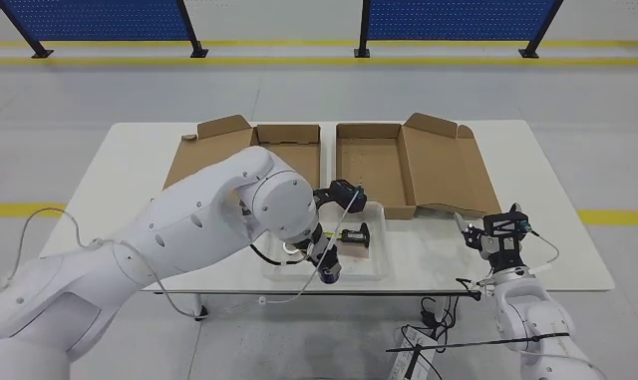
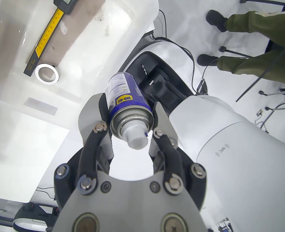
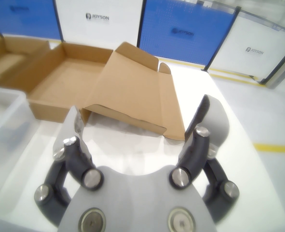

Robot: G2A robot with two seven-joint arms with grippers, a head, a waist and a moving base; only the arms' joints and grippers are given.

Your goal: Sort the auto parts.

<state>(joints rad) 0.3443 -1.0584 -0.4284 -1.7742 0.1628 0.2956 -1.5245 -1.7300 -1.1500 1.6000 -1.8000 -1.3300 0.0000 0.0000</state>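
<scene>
L pincer (image 2: 130, 103) clamped on spray can (image 2: 124, 90): blue cylindrical metal body, white plastic nozzle end toward the wrist, jaws on its sides; clear plastic bin (image 2: 142, 5) just beyond the tips, off to one side; in it a flat digital caliper (image 2: 50, 32), black w/ yellow scale, and a smooth metal ring (image 2: 47, 74) right by its end. R pincer (image 3: 139, 108) wide open, empty, over white table (image 3: 229, 126); open cardboard box (image 3: 67, 73), lid flap folded out, just ahead of it.
</scene>
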